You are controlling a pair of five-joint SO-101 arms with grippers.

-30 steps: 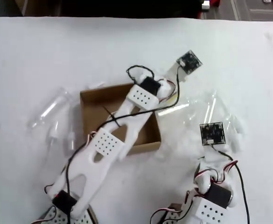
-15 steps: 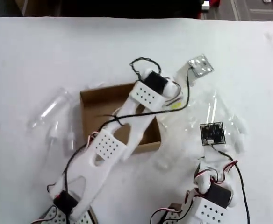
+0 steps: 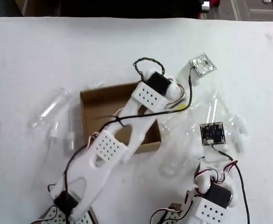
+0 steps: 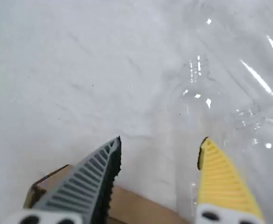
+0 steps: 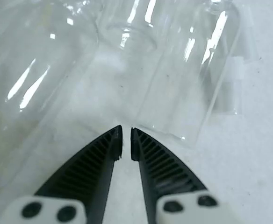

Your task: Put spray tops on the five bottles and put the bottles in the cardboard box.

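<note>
**Handling Clear Bottles: Grip Points and View Coverage**

Treat the clear bottles [image 3: 174, 149] as light, thin-walled and slippery, and likely to roll or dent under a hard squeeze. Take hold at the neck or shoulder, where the plastic looks stiffest. Avoid the mid-body, where a grip would probably slide off.

Locate the main cluster on the counter [image 3: 127, 42] at 3 to 4 o'clock of the cardboard box [image 3: 92, 100], lying down and uncapped. Locate one more bottle [image 3: 50, 107] at 9 o'clock of the box, with two spray tops [image 3: 70, 140] near it at 8 o'clock.

Read the left end effector [image 4: 161, 140] as spread wide and empty, above the box's 3 o'clock edge, with one bottle neck [image 4: 197, 74] just beyond the fingertips. Read the right end effector [image 5: 126, 130] as almost pressed together, pinching nothing, just short of a bottle [image 5: 183, 70].

Use the high view for the box, the 9 o'clock bottle and the spray tops. Use the left wrist view for the threaded neck. Use the right wrist view for an open bottle mouth and a white piece [image 5: 234, 72], probably a spray top.
</note>
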